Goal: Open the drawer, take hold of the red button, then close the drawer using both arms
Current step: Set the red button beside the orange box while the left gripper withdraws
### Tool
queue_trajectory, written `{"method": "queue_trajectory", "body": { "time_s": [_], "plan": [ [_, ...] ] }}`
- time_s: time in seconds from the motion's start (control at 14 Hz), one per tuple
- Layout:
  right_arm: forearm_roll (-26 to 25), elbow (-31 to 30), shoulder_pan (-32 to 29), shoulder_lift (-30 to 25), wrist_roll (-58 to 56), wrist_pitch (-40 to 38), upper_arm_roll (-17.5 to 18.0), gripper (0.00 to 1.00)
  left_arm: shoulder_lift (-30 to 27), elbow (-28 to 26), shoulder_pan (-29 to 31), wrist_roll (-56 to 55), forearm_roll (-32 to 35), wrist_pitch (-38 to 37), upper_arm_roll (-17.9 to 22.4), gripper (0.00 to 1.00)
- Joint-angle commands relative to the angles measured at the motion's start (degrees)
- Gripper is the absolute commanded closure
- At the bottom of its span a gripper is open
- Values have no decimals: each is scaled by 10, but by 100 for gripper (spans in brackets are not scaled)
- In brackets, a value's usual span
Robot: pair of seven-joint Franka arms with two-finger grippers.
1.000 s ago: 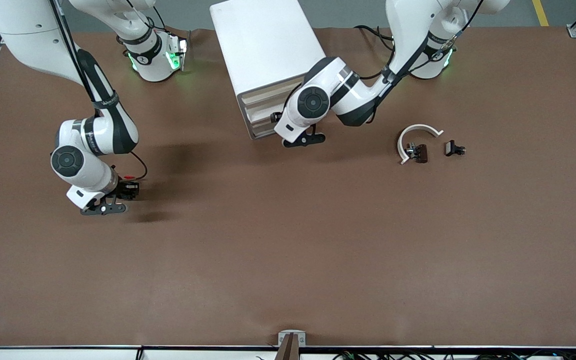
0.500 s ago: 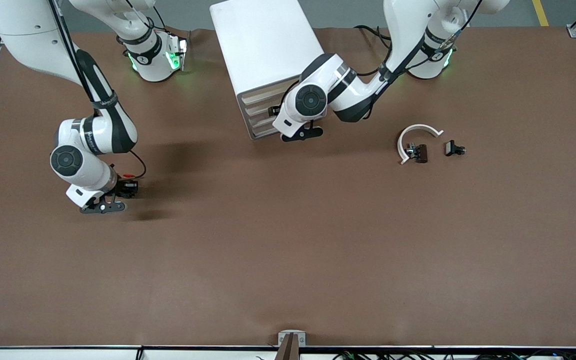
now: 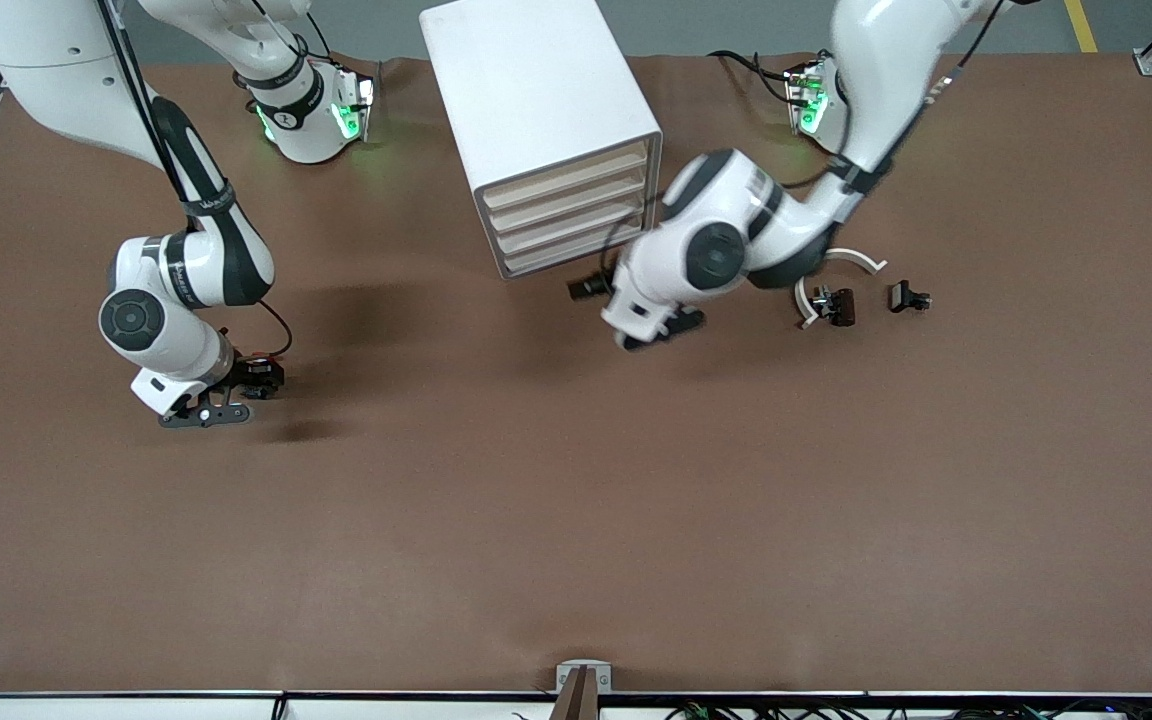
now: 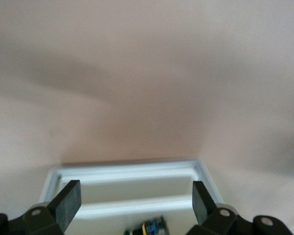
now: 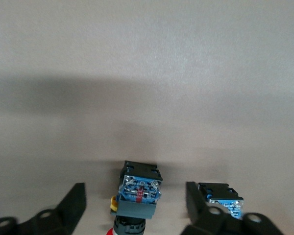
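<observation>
The white cabinet (image 3: 536,90) stands between the arm bases. The drawer (image 3: 571,197), second from the top, has its beige front flush with the other three. My left gripper (image 3: 586,288) (image 4: 136,196) hangs open over the table in front of the cabinet, touching nothing. The left wrist view shows the cabinet's white-framed front (image 4: 132,171) with a small blue and yellow part between the fingers. The button (image 5: 139,188) (image 3: 254,358) lies on the table toward the right arm's end, its red cap pointing at the wrist. My right gripper (image 3: 261,375) (image 5: 134,193) stands open around it, with a gap on both sides.
A second dark blue-backed switch body (image 5: 225,197) lies right beside one right finger. Toward the left arm's end lie a white arc-shaped piece (image 3: 841,262) and two small dark parts (image 3: 836,305) (image 3: 908,297). The left arm's elbow hangs over the arc.
The left arm has drawn back from the cabinet front, which now shows all four drawers. The right gripper has opened around the button and barely moved.
</observation>
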Motion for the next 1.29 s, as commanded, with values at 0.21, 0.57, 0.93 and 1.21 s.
{"method": "queue_trajectory", "body": {
  "time_s": [0.21,0.57,0.93,1.21],
  "plan": [
    [-12,22,61,-104,65,-94,12,0,-12,100,134,3,112,-73,-8,0],
    [-12,68,117,-162,113,-182,14,0,-16,178,200,109,195,-145,-8,0],
    [-13,224,210,-142,198,-412,13,0,-54,203,248,167,246,-198,-10,0],
    [-6,239,267,-143,299,-416,13,0,-93,218,276,230,246,-273,-10,0]
  ]
}}
